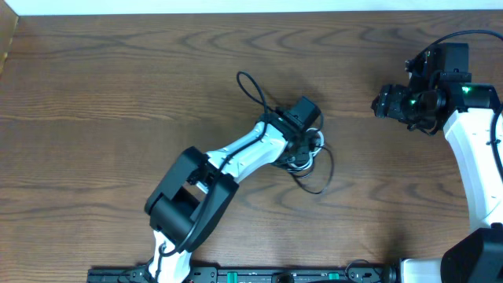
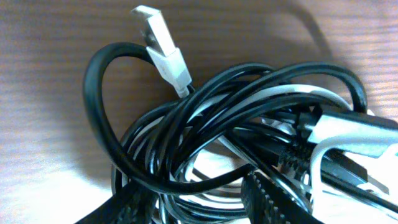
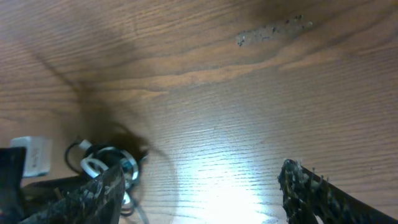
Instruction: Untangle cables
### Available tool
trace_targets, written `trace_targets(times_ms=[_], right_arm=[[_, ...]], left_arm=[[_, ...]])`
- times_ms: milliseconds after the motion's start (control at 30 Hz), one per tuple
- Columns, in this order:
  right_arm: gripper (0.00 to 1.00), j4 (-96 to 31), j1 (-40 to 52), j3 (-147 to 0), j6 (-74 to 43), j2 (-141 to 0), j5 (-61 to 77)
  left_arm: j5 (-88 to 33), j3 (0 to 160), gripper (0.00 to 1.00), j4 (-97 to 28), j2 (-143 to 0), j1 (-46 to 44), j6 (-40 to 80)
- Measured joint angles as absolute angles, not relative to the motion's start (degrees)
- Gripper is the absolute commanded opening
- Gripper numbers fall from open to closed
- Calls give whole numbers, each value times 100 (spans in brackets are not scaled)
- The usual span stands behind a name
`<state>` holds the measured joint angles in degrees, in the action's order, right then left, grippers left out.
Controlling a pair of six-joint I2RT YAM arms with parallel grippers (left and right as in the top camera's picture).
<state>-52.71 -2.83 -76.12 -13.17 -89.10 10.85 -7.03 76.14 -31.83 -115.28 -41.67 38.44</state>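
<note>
a: where are the cables?
b: they lie in one tangle (image 1: 308, 153) in the middle of the table (image 1: 118, 94). the black cable (image 2: 99, 93) goes round in loops. the white cable (image 2: 273, 94) pokes its flat plug (image 2: 152, 28) up out of the tangle.
a: why is the left gripper (image 2: 196, 208) right down on the tangle?
b: i think it wants to get hold of the cords so one can be pulled free. its two fingers (image 2: 127, 205) stand one on each side of the tangle, with cords running between them.
a: is it squeezing them?
b: i cannot tell. the fingers are part way apart and cords are in the gap, but the pinch itself is hidden.
a: how is the left arm (image 1: 244, 153) bent?
b: it is bent sharply with its elbow up high, and its wrist tips down onto the tangle.
a: and the right gripper (image 3: 205, 199)?
b: it is well apart from the tangle, on the robot's right side of it. its fingers are spread wide, with only bare wood between them. i think it hangs there to be out of the way.
</note>
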Motion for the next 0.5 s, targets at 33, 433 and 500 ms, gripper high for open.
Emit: trace_targets(times_ms=[33, 433, 500], right_arm=[[77, -5262, -281, -7612, -1315, -8910, 1085], [77, -5247, -158, -7612, -1315, -8910, 1085], [77, -5247, -158, -7612, -1315, -8910, 1087]], left_arm=[[-657, 7592, 48, -3282, -11476, -4134, 3778], [-429, 7516, 49, -4071, -9845, -3929, 3472], [-429, 7491, 49, -4095, -9872, -3922, 3577]])
